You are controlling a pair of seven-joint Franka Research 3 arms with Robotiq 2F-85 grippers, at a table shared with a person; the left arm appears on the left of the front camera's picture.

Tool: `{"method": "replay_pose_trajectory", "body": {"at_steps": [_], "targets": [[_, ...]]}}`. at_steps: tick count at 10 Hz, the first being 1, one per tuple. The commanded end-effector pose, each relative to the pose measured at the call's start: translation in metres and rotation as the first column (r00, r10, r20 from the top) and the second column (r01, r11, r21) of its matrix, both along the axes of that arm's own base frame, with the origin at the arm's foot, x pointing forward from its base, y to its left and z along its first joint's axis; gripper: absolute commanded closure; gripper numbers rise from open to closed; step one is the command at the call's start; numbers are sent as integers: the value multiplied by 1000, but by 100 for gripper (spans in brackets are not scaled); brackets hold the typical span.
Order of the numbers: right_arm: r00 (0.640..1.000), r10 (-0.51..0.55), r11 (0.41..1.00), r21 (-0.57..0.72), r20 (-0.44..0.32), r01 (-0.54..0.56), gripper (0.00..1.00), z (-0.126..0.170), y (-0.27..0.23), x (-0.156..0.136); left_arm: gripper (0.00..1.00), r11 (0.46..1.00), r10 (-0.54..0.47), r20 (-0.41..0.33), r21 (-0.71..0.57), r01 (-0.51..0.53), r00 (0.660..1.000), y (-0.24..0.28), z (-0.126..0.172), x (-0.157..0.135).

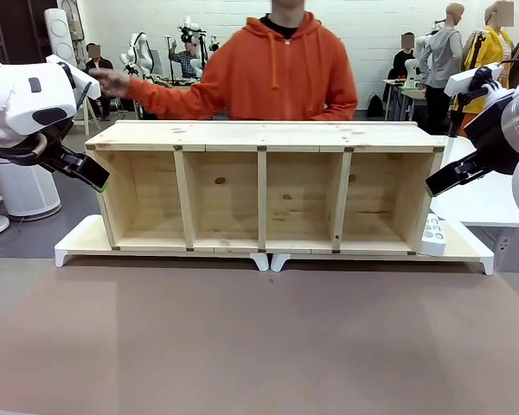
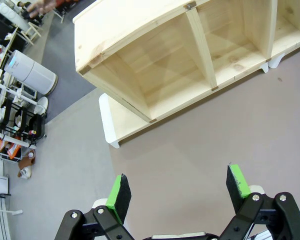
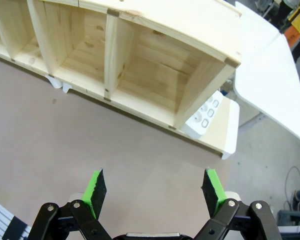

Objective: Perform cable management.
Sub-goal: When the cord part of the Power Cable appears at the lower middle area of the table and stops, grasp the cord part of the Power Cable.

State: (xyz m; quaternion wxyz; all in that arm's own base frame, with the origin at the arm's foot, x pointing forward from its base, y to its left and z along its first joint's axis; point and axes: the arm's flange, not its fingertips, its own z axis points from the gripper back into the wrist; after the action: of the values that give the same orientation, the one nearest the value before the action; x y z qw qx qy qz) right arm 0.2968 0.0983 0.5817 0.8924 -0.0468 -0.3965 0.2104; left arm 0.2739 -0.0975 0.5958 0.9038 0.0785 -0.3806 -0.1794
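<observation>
Brown matte tabletop fills the foreground, bare between the arms. Behind it, a long pale pine shelf unit with four open compartments sits on two low white platforms that meet at the middle.

Left gripper: jaws spread wide, nothing between the green pads. It hovers over the tabletop, off the shelf unit's left end. Front view puts it just beside the shelf's upper left corner, not touching.

Right gripper: jaws also wide, holding nothing, over the tabletop near the shelf's right end. Front view shows it just off the right end wall.

White power strip with round sockets rests on the right platform, leaning against the outside of the shelf's right end wall. In the right wrist view it lies beyond the jaws, up and toward the right-hand finger, well apart from both pads. Far from the left gripper. The cord joined to it can't be made out.

Person in an orange hoodie stands at the far side, one hand stretched toward picture left. White side table beside the right platform.
</observation>
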Motion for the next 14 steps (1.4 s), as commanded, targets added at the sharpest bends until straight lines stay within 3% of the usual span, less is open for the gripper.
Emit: {"method": "replay_pose_trajectory", "body": {"at_steps": [1,14], "targets": [[1000,3,1000,-5,-1,-3,0,-1,0,2,0,1000,-4,9,0,4,1000,-2,-1,3],[1000,3,1000,-5,-1,-3,0,-1,0,2,0,1000,-4,9,0,4,1000,-2,-1,3]]}}
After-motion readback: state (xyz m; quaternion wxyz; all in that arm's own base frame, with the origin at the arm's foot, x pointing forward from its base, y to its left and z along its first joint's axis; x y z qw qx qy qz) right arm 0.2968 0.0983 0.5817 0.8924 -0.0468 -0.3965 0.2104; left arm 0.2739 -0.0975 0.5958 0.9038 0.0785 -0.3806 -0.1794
